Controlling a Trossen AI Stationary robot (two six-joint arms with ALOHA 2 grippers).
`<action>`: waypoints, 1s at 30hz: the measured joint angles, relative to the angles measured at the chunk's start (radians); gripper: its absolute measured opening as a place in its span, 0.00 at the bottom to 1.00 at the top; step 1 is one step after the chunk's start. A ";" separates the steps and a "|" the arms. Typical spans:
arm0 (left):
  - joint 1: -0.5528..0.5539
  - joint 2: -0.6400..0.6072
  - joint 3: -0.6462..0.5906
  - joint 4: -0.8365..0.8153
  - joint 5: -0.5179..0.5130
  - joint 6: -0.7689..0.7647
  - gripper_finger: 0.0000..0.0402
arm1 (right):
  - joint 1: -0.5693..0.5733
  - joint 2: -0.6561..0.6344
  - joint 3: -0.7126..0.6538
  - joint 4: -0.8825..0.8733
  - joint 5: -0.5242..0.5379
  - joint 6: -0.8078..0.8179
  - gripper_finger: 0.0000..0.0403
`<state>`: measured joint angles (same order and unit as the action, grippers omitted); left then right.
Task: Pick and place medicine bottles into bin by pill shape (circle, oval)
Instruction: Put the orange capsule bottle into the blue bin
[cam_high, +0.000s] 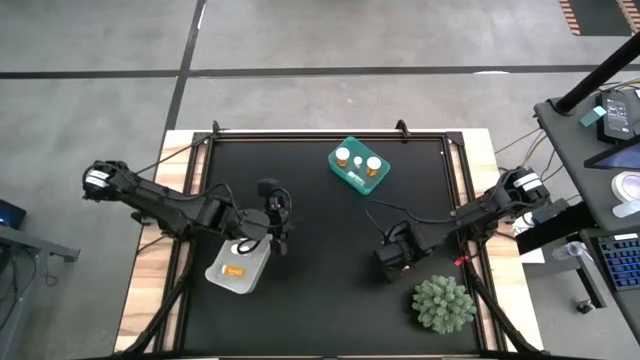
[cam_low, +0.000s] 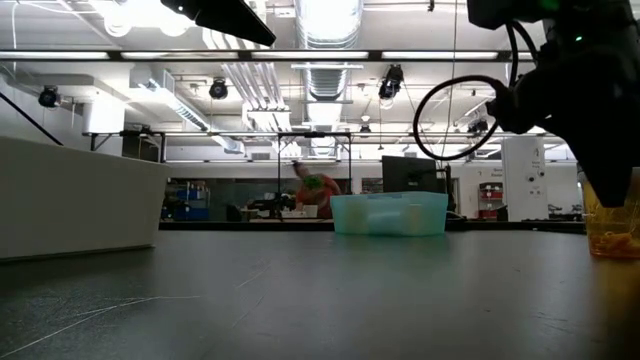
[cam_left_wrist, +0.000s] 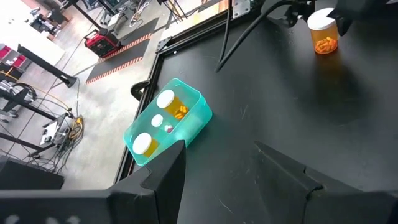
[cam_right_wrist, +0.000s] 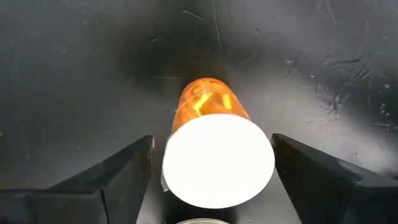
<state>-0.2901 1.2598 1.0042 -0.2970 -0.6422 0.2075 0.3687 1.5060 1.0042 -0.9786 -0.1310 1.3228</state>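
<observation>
From above, my right gripper (cam_high: 391, 262) hides what it straddles; my right wrist view shows it: an amber bottle (cam_right_wrist: 214, 149), cylindrical, with a smooth round white cap, upright on the black mat (cam_right_wrist: 74, 74) between my wide-spread fingers (cam_right_wrist: 118, 177), neither touching. The translucent teal bin (cam_high: 360, 165), toward the table's far edge from that bottle, holds three white-capped bottles. My left gripper (cam_high: 277, 235), jaws parted and empty, hovers beside a grey tray (cam_high: 240, 268) containing one orange item.

Matte black desk (cam_high: 320, 200) with pale wood edges, teal bin (cam_high: 359, 166) holding white-capped amber bottles, a white tray (cam_high: 238, 268), a spiky green plant (cam_high: 443, 303), and an orange bottle (cam_right_wrist: 211, 143) with a plain white cap
</observation>
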 joint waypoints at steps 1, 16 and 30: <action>0.000 0.000 0.000 0.000 0.000 0.000 0.41 | 0.000 0.000 0.000 0.002 0.000 0.000 0.77; 0.000 0.000 0.000 0.000 0.000 0.000 0.41 | -0.023 -0.019 0.050 -0.049 -0.009 -0.031 0.52; 0.000 0.000 0.000 0.001 0.000 0.007 0.41 | -0.335 -0.019 0.410 -0.262 0.141 -0.473 0.51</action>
<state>-0.2901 1.2598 1.0042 -0.2957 -0.6422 0.2146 0.0340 1.4871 1.4144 -1.2406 0.0099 0.8502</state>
